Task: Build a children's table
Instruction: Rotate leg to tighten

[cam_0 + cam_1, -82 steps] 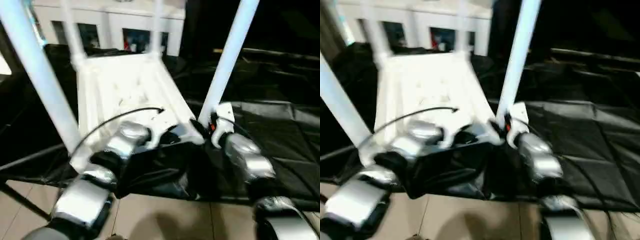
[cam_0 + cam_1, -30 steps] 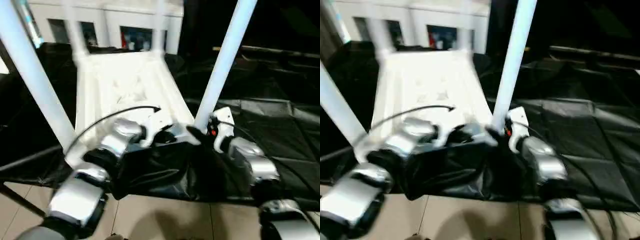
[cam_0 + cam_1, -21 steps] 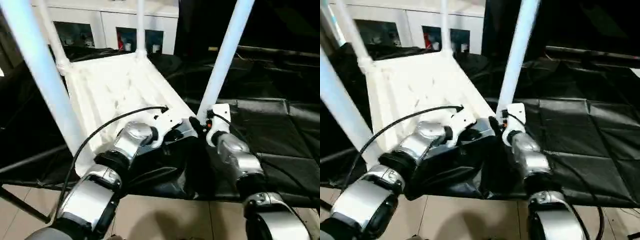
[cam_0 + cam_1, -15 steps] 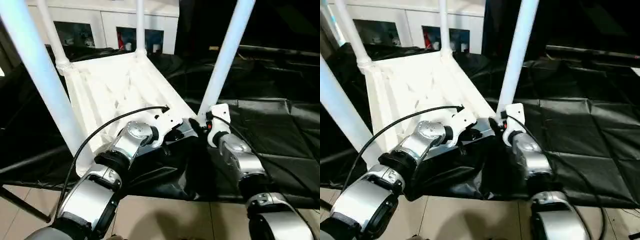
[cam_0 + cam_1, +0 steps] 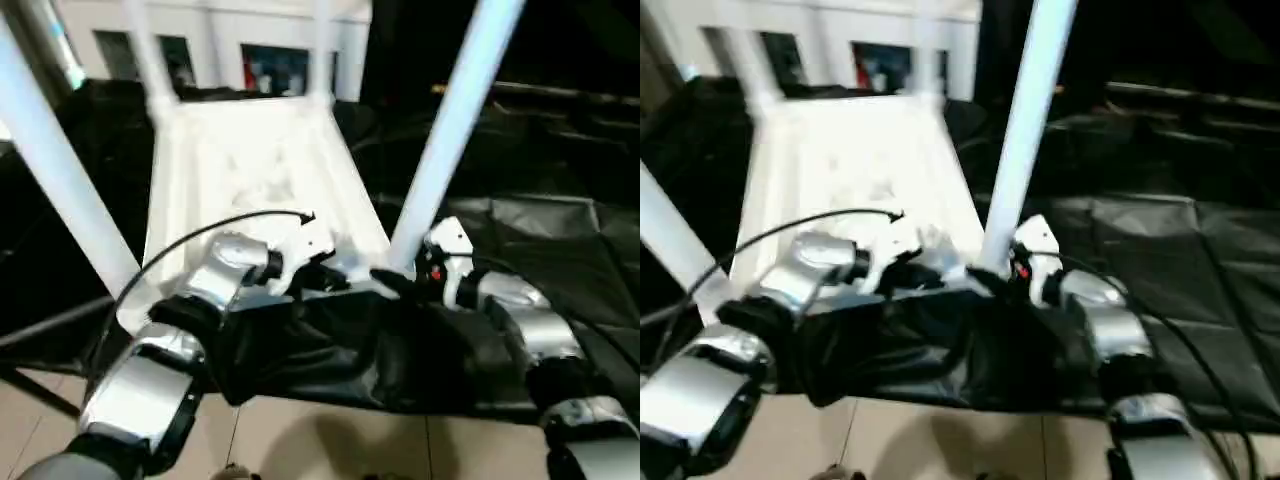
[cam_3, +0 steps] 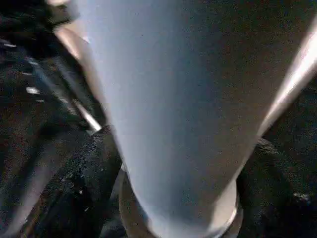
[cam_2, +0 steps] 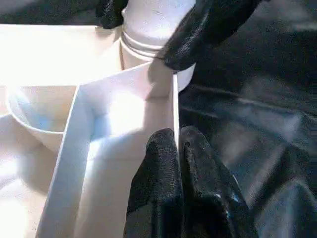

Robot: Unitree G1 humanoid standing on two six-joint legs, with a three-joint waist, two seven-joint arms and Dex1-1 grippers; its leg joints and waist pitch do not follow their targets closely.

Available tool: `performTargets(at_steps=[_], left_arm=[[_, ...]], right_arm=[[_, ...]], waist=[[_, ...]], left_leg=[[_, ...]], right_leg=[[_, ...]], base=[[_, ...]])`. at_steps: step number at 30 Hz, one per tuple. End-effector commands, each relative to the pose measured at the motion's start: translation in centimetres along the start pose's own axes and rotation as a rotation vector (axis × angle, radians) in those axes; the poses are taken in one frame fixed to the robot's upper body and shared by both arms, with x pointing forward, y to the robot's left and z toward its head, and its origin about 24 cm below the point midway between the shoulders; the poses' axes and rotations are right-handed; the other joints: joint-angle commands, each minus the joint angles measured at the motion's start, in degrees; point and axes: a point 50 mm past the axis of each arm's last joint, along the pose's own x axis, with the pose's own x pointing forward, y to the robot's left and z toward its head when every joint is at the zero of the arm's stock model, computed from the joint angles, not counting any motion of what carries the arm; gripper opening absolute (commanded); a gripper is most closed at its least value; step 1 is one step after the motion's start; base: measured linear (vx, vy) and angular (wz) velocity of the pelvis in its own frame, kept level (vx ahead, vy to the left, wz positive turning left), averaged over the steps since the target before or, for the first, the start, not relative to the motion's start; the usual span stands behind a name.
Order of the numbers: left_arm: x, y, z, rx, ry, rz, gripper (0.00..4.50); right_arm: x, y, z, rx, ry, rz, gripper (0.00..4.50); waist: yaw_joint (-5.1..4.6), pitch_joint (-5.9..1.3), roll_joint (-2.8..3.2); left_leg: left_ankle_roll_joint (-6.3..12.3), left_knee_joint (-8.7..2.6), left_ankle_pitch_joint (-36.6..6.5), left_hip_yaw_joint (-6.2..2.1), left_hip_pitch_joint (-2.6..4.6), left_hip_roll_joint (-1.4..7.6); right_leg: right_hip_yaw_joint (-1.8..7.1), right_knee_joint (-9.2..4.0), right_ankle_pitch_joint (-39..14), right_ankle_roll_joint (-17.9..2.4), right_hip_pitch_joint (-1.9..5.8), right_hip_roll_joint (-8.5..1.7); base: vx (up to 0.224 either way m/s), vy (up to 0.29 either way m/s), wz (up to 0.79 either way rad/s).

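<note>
The children's table lies upside down on black cloth, its white ribbed tabletop (image 5: pixel 250 150) facing up. Legs stand in its corners: the near right leg (image 5: pixel 450 130), the near left leg (image 5: pixel 60 180) and two far legs (image 5: pixel 150 60). My left gripper (image 7: pixel 177 148) is shut on the thin white rim of the tabletop (image 7: pixel 124 114), beside the near right corner socket. My right gripper (image 6: pixel 178 198) stands open around the base of the near right leg (image 6: pixel 173 99), one black finger (image 6: pixel 94 173) on each side. Its fingers (image 7: pixel 208 25) also show at that leg's collar in the left wrist view.
A white cabinet with glass doors (image 5: pixel 280 30) stands behind the table. Black cloth (image 5: pixel 560 240) covers the work surface and hangs over its near edge. Beige floor tiles (image 5: pixel 320 440) lie below. A dark frame bar (image 5: pixel 50 325) runs at the lower left.
The head views have swung and blurred, which is camera motion. Both grippers stay at the near right corner, the left on the rim, the right around the leg.
</note>
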Motion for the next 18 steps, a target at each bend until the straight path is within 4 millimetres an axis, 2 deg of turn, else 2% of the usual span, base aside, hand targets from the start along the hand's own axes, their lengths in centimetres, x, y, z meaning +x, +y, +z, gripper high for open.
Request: performTargets(at_steps=[1, 2, 3, 6, 8, 9, 11, 16, 18], left_arm=[[0.6, -0.9, -0.7, -0.018, 0.032, -0.084, 0.0], [0.5, -0.9, -0.7, -0.018, 0.031, -0.087, 0.0], [0.4, -0.8, -0.7, -0.02, 0.025, -0.084, 0.0], [0.4, -0.8, -0.7, -0.024, 0.021, -0.081, 0.0], [0.3, -0.9, -0.8, -0.029, 0.019, -0.086, 0.0], [0.3, -0.9, -0.8, -0.032, 0.018, -0.087, 0.0], [0.3, -0.9, -0.9, -0.04, 0.018, -0.09, 0.0], [0.6, -0.5, -0.7, -0.045, 0.008, -0.004, 0.0], [0.9, -0.1, -0.5, -0.054, 0.006, 0.057, 0.0]], right_arm=[[-0.2, 0.4, 0.0, -0.006, 0.011, 0.06, 3.17], [-0.2, 0.5, 0.0, -0.009, 0.019, 0.076, 3.17], [-0.2, 0.6, 0.0, -0.006, 0.023, 0.097, 3.06], [-0.1, 0.7, 0.0, 0.0, 0.024, 0.11, 2.81], [0.0, 0.8, -0.1, 0.003, 0.026, 0.116, 2.69], [0.1, 0.9, -0.1, 0.005, 0.027, 0.119, 2.64], [0.3, 1.1, -0.2, 0.008, 0.028, 0.123, 2.63], [0.6, 1.3, -0.8, 0.034, 0.028, 0.061, 2.61], [1.0, 1.1, -1.2, 0.049, 0.032, -0.018, 2.61]], waist=[[0.26, -3.28, -0.09], [0.37, -3.28, -0.07], [0.55, -3.25, -0.55], [0.93, -3.2, -0.34], [0.94, -3.22, -0.37], [0.92, -3.25, -0.59], [0.97, -3.29, -0.39], [0.89, -3.28, -0.5], [0.7, -2.93, -0.59]], left_leg=[[5.45, -3.35, -9.47, -0.14, 0.95, 1.71], [5.22, -3.39, -9.67, -0.14, 1.0, 1.73], [4.69, -3.41, -9.9, -0.1, 0.99, 1.68], [4.11, -3.48, -10.16, -0.14, 1.04, 1.68], [3.79, -3.5, -10.01, -0.17, 1.02, 1.65], [3.84, -3.46, -9.66, -0.15, 0.99, 1.6], [3.94, -3.43, -9.01, -0.2, 0.96, 1.64], [4.22, -3.38, -8.69, -0.17, 0.89, 1.55], [2.9, -3.68, -11.62, -0.23, 1.02, 1.53]], right_leg=[[1.32, -2.17, -0.27, -17.52, 2.9, -2.39], [1.34, -2.23, -0.82, -17.43, 2.87, -2.46], [1.38, -2.34, -1.96, -16.89, 2.89, -2.45], [1.44, -2.42, -3.68, -16.35, 2.79, -2.57], [1.43, -2.43, -3.95, -16.01, 2.79, -2.54], [1.44, -2.39, -3.69, -15.91, 2.83, -2.5], [1.43, -2.27, -3.18, -15.9, 2.83, -2.56], [1.41, -2.26, -2.84, -15.76, 2.83, -2.47], [1.5, -2.97, -8.56, -14.56, 2.46, -2.61]], base=[[0.0, 0.0, 0.0], [0.0, 0.0, 0.0], [0.0, 0.0, 0.0], [0.0, 0.0, 0.0], [0.0, 0.0, 0.0], [0.0, 0.0, 0.0], [0.0, 0.0, 0.0], [0.0, 0.0, 0.0], [0.0, 0.0, 0.0]])
